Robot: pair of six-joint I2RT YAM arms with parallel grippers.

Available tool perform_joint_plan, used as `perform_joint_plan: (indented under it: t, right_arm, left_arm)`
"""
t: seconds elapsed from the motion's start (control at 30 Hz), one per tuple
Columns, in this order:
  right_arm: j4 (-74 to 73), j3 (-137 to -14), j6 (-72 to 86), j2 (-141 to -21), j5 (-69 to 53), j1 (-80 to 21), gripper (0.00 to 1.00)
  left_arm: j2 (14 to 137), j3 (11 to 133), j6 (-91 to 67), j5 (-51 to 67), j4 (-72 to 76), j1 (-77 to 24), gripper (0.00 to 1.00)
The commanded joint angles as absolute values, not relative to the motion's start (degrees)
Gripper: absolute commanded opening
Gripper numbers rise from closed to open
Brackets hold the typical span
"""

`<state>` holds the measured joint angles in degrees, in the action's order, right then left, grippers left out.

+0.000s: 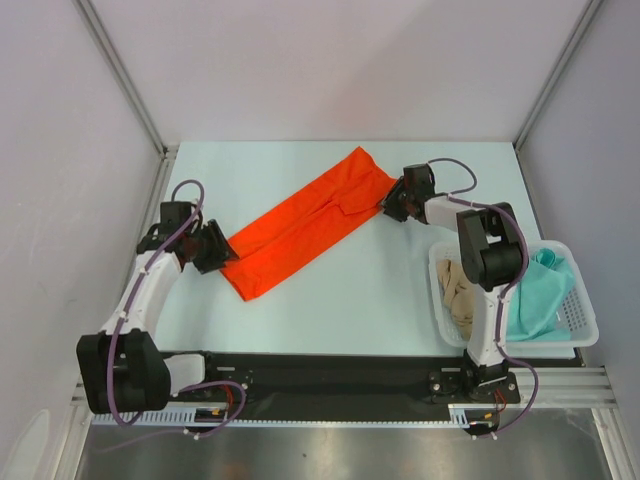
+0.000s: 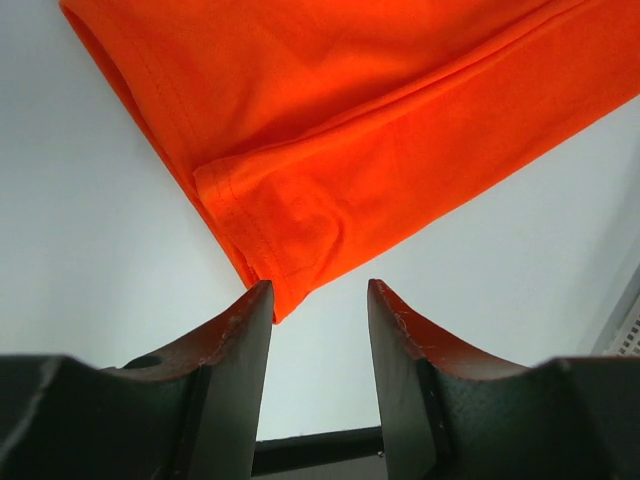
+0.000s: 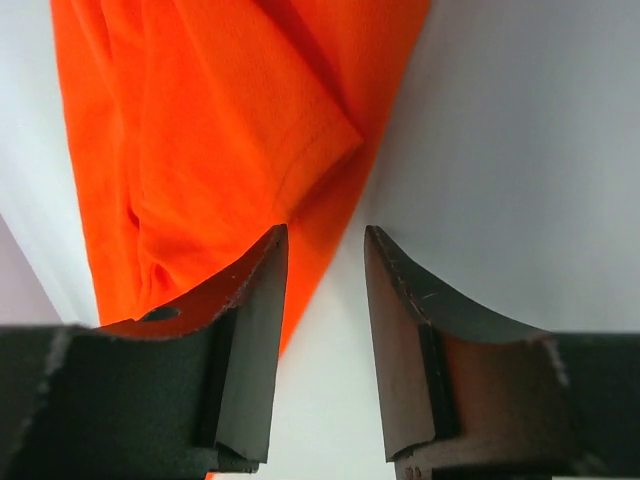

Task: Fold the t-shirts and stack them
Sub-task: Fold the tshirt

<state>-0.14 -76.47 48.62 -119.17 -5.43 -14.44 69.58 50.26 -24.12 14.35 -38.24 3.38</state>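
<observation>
The orange-red t-shirt (image 1: 305,223) lies folded into a long band, running diagonally from near left to far right on the table. My left gripper (image 1: 222,250) is open and empty at the shirt's near-left corner; in the left wrist view the corner (image 2: 285,290) sits just ahead of the open fingers (image 2: 240,330). My right gripper (image 1: 388,205) is open and empty at the shirt's far-right end; the shirt's edge (image 3: 320,225) lies by its left finger (image 3: 255,290). The teal-green t-shirt (image 1: 540,295) and the beige-tan t-shirt (image 1: 458,292) lie crumpled in the basket.
A white mesh basket (image 1: 585,310) stands at the near right of the table, beside the right arm. The pale table (image 1: 330,300) is walled by grey panels left, back and right. A black rail runs along the near edge.
</observation>
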Motion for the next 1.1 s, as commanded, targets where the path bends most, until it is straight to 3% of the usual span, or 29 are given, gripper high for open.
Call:
perform_joint_plan:
  t: [0.0,0.17,0.27,0.33,0.37,0.4,0.57,0.63,0.77,0.83,0.87,0.9,1.07]
  right_arm:
    - [6.2,-79.2,51.8,-121.6,-4.2,-13.1,0.44]
    - [4.8,-82.4,52.9,-125.1,-2.7,-12.3,0.49]
    - [3.9,-86.3,52.8,-128.2,-2.6,-11.4,0.48]
    - [2.1,-90.6,52.5,-131.5,-3.0,-10.6,0.40]
    - [1.8,-91.9,52.2,-132.7,-3.2,-10.4,0.23]
    - [1.7,-93.2,51.9,-133.8,-3.2,-10.2,0.19]
    - [-4.2,-111.0,47.0,-142.9,-3.2,-9.0,0.15]
    - [-9.9,-117.9,45.7,-145.9,-4.1,-8.6,0.18]
    - [-24.4,-134.3,41.7,-149.5,-4.7,-8.6,0.56]
    - [-31.4,-134.6,39.0,-145.3,-3.8,-9.4,0.62]
    - [-33.3,-132.9,38.4,-142.9,-3.1,-9.6,0.72]
    - [-34.5,-125.9,38.1,-140.1,-2.6,-9.8,0.74]
    - [-25.7,-94.1,37.0,-113.2,-8.1,-16.1,0.76]
  left_arm:
    - [67.2,49.0,-24.9,16.8,-36.8,3.2,0.48]
    - [68.6,50.7,-24.0,17.4,-37.1,3.2,0.47]
    - [70.7,53.3,-23.0,16.4,-38.0,3.1,0.46]
    - [72.0,55.1,-22.4,14.8,-38.8,3.2,0.43]
    - [72.3,55.5,-22.3,14.2,-38.9,3.1,0.41]
    - [72.5,55.8,-22.3,13.5,-39.3,3.1,0.39]
    - [72.5,53.6,-24.0,13.5,-38.7,3.2,0.38]
    - [72.2,51.7,-24.9,14.1,-37.7,3.2,0.38]
    - [72.0,50.7,-25.1,14.6,-37.3,3.1,0.39]
    - [73.6,52.5,-25.0,13.2,-38.2,3.1,0.41]
    - [74.3,53.3,-24.9,12.1,-39.5,3.1,0.42]
    - [76.1,54.3,-24.7,9.8,-40.0,3.2,0.43]
    - [83.9,60.6,-22.8,7.1,-41.8,3.2,0.44]
